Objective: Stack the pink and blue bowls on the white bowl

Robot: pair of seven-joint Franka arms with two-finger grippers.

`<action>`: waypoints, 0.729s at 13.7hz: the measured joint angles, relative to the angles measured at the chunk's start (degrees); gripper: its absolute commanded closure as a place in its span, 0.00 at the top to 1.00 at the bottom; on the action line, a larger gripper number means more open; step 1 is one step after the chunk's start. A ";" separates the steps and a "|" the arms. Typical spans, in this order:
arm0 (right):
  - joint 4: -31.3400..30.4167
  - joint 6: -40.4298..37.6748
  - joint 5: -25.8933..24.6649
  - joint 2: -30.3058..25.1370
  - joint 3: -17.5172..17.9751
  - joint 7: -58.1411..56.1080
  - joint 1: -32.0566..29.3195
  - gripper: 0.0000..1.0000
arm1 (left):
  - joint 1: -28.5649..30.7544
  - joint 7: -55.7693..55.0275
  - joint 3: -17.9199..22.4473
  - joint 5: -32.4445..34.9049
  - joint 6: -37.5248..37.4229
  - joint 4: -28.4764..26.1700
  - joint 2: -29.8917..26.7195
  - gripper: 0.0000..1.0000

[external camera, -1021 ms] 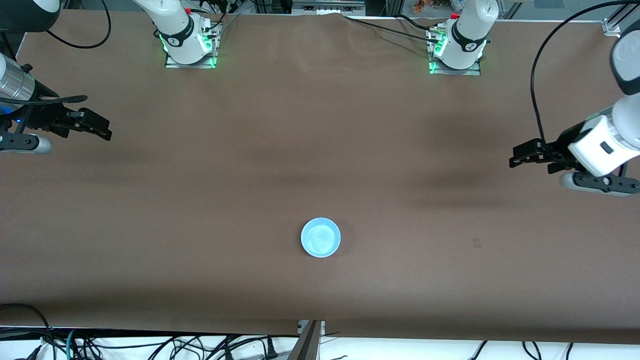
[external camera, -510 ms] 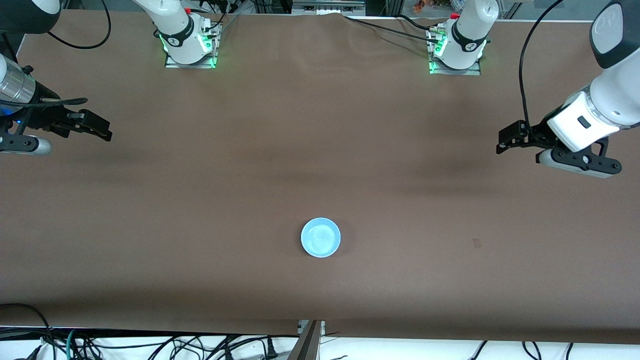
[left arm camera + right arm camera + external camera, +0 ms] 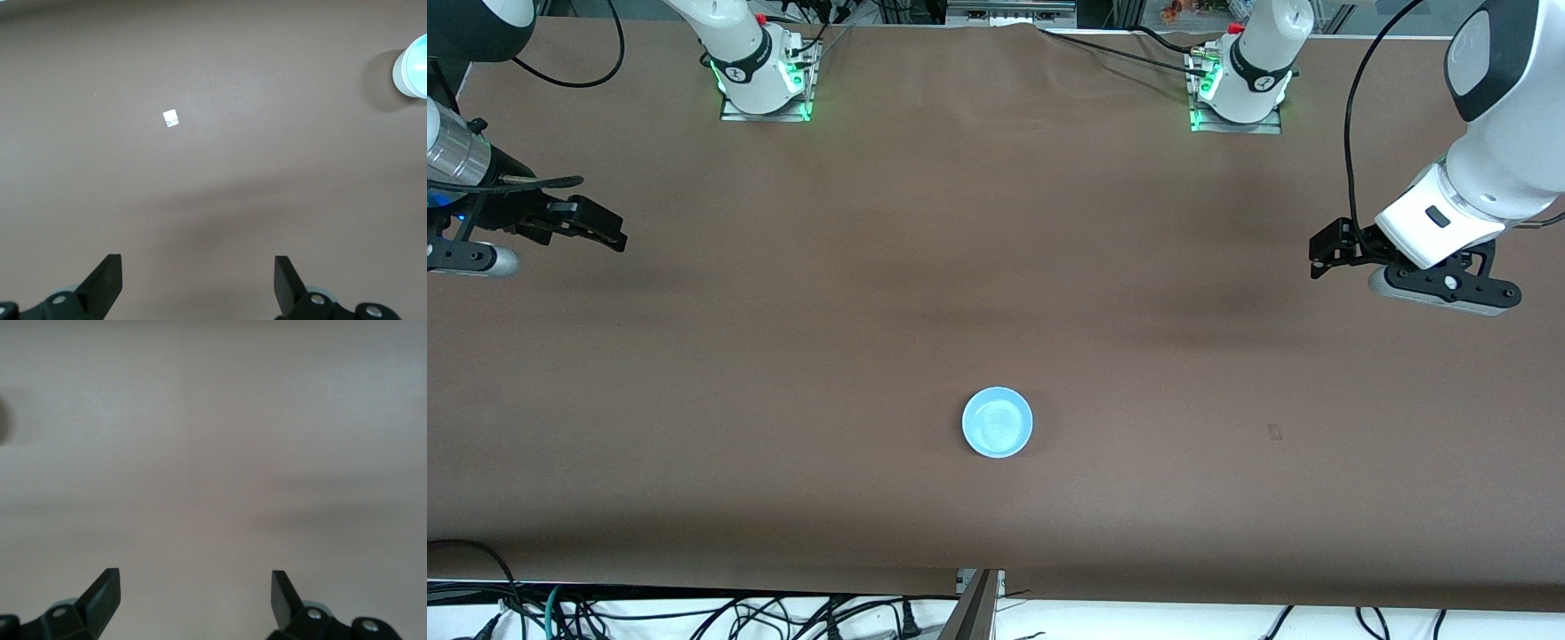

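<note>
Table [image 3: 996, 249]: brown covering, carries everything listed here.

Left arm [image 3: 1494, 107]: raised over its own end of the table. Left gripper [image 3: 1325, 253] hangs over bare surface, well apart from the bowl, jaws spread wide and holding nothing; judged parked clear of the work.

Right arm [image 3: 454, 156]: waits at its own end. Right gripper [image 3: 600, 227] likewise spread wide, empty, over bare surface.

Blue bowl [image 3: 997, 421]: upright, alone at mid-table, nearer the front camera than both grippers. In the left wrist view its side looks paler below the blue rim [image 3: 415, 67]; pink and white bowls cannot be told apart from it, so probably nested beneath, stack likely complete.

Small pale scrap [image 3: 171, 118]: lies flat toward the left arm's end.
</note>
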 measured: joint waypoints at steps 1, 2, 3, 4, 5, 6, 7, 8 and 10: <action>0.00 -0.01 0.00 0.01 -0.02 0.01 -0.01 1.00 | 0.06 -0.04 0.00 0.08 0.32 -0.01 0.00 1.00; 0.00 -0.02 0.00 0.04 -0.03 0.02 -0.01 1.00 | 0.09 -0.07 0.01 0.10 0.53 -0.04 0.00 1.00; 0.00 -0.03 0.00 0.08 -0.04 0.02 -0.01 1.00 | 0.10 -0.09 0.01 0.10 0.61 -0.09 0.00 1.00; 0.00 -0.04 0.00 0.11 -0.04 0.03 -0.02 1.00 | 0.10 -0.11 0.00 0.11 0.64 -0.18 0.00 1.00; 0.00 -0.04 0.00 0.13 -0.05 0.03 -0.02 1.00 | 0.10 -0.12 0.01 0.11 0.66 -0.31 0.00 1.00; 0.00 -0.04 0.00 0.13 -0.05 0.03 -0.03 1.00 | 0.10 -0.13 0.00 0.11 0.74 -0.47 0.01 1.00; 0.00 -0.04 0.00 0.13 -0.05 0.03 -0.03 1.00 | 0.10 -0.14 0.00 0.11 0.80 -0.59 0.00 1.00; 0.00 -0.04 0.00 0.14 -0.05 0.03 -0.03 1.00 | 0.10 -0.14 0.00 0.11 0.81 -0.66 0.00 1.00; 0.00 -0.04 0.00 0.13 -0.05 0.03 -0.04 1.00 | 0.09 -0.14 -0.10 0.11 0.81 -0.73 0.00 1.00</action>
